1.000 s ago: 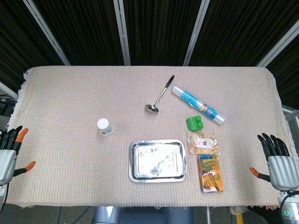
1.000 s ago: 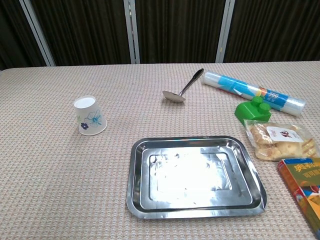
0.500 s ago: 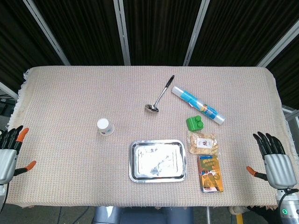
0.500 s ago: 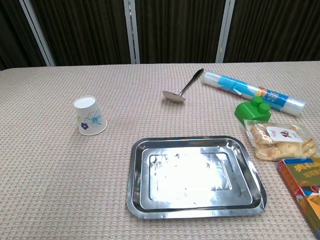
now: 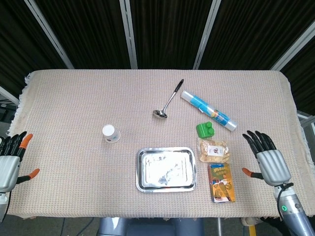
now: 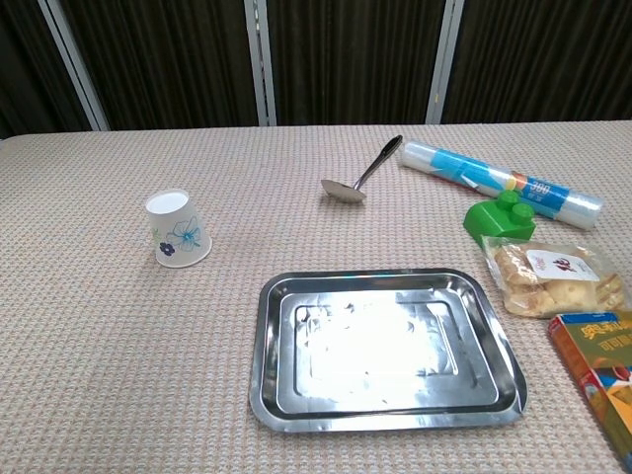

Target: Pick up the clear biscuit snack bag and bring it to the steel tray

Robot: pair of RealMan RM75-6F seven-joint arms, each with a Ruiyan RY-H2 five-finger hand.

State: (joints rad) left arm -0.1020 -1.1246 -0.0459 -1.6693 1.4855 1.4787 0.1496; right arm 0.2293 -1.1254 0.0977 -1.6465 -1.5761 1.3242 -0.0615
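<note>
The clear biscuit snack bag [image 5: 214, 151] [image 6: 553, 277] lies flat on the cloth just right of the steel tray [image 5: 166, 169] [image 6: 385, 354], which holds nothing. My right hand [image 5: 267, 161] hovers open over the table's right side, right of the bag and apart from it, fingers spread. At the far left edge my left hand [image 5: 11, 160] is open too, well away from everything. Neither hand shows in the chest view.
A green block [image 5: 204, 129] sits just behind the bag and an orange box [image 5: 222, 182] just in front of it. Further back lie a blue-and-clear roll [image 5: 208, 110] and a ladle [image 5: 167, 100]. A paper cup [image 5: 110, 133] stands left of the tray.
My right hand has moved left, in over the table towards the biscuit bag. The left hand and all objects have stayed put.
</note>
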